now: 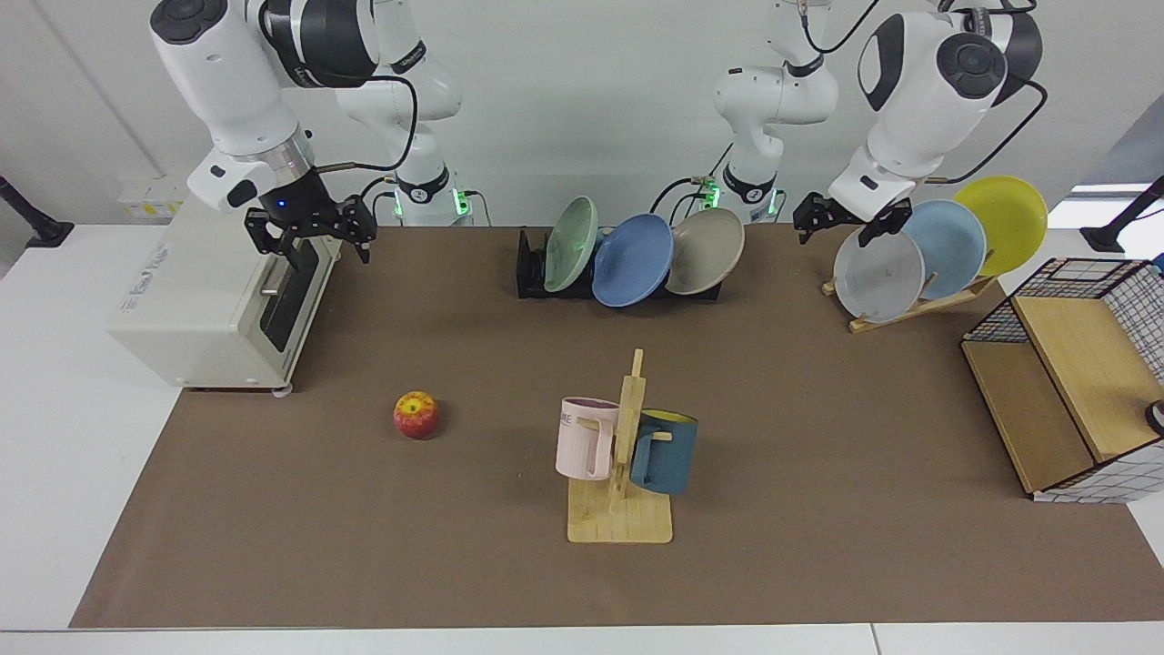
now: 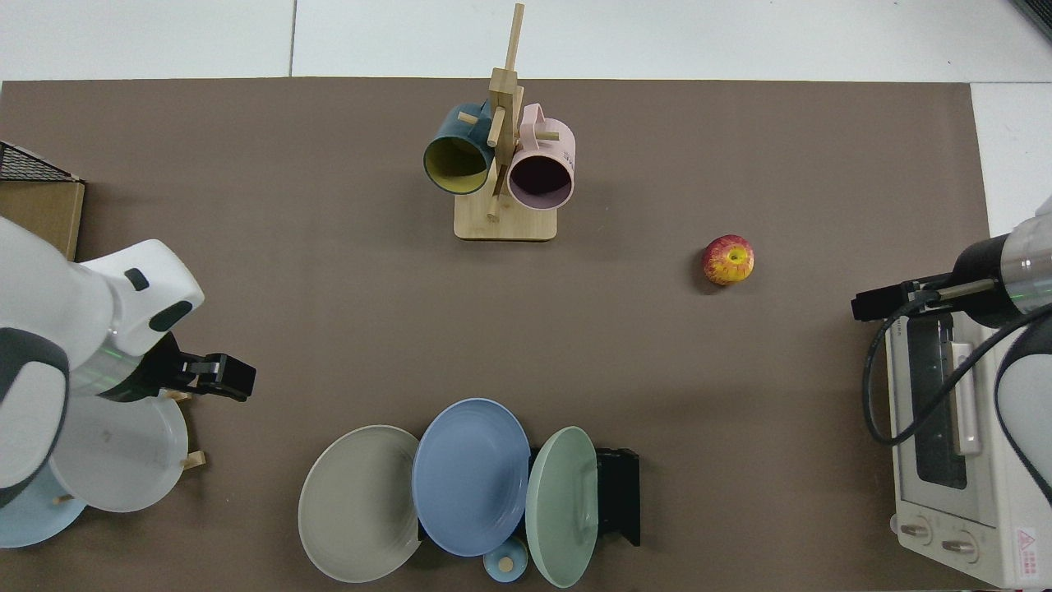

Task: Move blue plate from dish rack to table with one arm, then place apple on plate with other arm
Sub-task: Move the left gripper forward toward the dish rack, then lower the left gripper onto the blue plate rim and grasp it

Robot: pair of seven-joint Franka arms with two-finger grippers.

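Observation:
The blue plate [image 1: 634,259] [image 2: 471,475] leans in the black dish rack [image 1: 529,271] [image 2: 618,493], between a pale green plate [image 1: 571,244] and a beige plate [image 1: 705,250]. On the brown mat of the table [image 1: 818,437] lies the apple [image 1: 416,415] [image 2: 728,260], apart from both arms. My left gripper [image 1: 832,232] [image 2: 232,380] hangs open and empty between the rack and the wooden plate stand [image 1: 909,305]. Over the toaster oven's front, my right gripper [image 1: 309,250] [image 2: 879,304] waits open, holding nothing.
A toaster oven [image 1: 218,300] stands at one end of the mat and a wire-and-wood basket [image 1: 1073,382] at the other. A mug tree [image 1: 623,464] with a pink and a dark blue mug stands mid-mat. The wooden stand holds grey, pale blue and yellow plates.

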